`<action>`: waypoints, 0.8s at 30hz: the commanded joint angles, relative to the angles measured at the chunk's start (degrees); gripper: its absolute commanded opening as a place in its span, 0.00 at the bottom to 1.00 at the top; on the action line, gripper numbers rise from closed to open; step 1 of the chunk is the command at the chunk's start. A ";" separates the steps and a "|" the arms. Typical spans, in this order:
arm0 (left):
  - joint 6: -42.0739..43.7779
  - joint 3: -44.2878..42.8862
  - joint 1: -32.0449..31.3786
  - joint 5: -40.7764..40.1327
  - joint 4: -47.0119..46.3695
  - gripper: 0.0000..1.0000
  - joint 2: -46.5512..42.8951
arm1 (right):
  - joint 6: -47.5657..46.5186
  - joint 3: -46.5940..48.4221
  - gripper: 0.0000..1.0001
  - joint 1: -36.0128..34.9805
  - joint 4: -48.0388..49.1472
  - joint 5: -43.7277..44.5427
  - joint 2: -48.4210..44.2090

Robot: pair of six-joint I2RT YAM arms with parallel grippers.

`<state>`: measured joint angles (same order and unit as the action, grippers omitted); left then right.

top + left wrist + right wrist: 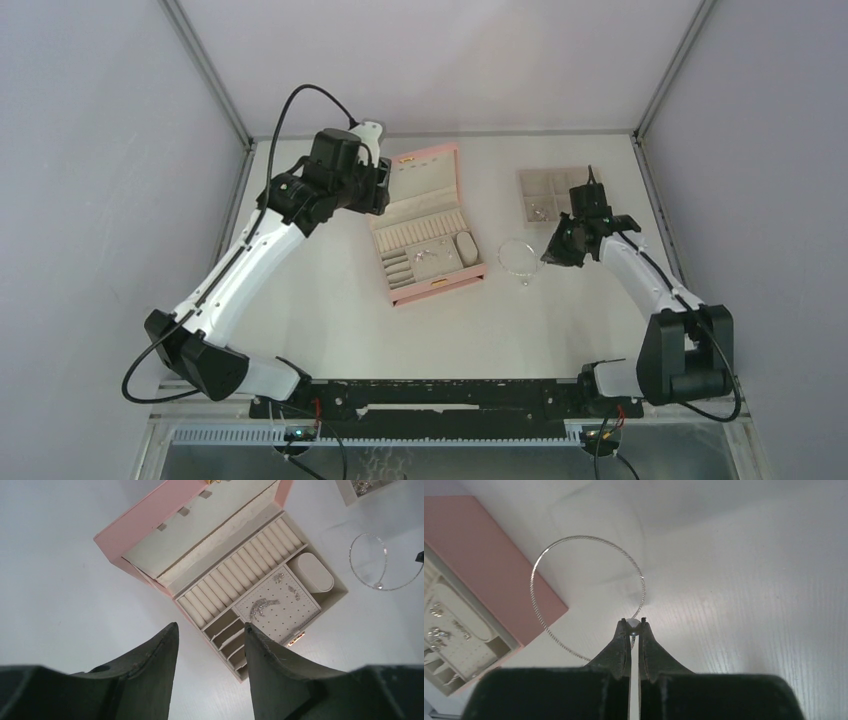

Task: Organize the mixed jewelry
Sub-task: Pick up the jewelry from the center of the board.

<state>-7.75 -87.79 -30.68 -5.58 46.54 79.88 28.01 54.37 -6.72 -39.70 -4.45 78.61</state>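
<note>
Two containers are being shown on the table [330, 300]: an open pink box [135, 522] and a beige tray [535, 182]. Silver earrings [263, 607] are being held on the box's perforated panel [292, 614], beside ring rolls [240, 572], an oval pad [314, 572] and narrow slots [227, 630]. Small silver bits [540, 212] are being kept in the tray. The necklace [585, 536], between box and tray, is being pinched by the right gripper [634, 626]; the left gripper [210, 626] is being held spread beside the box.

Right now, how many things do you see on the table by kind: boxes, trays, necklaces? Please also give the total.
Box: 1
Tray: 1
Necklace: 1
Total: 3
</note>
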 commanded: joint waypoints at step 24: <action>-30.60 5.81 -4.82 36.09 -34.23 0.67 8.59 | 26.12 -10.11 0.00 -2.48 25.27 -6.58 -22.75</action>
<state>-31.18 -80.55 -34.48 23.40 23.24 85.67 49.95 43.90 -7.49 -22.33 -9.41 56.69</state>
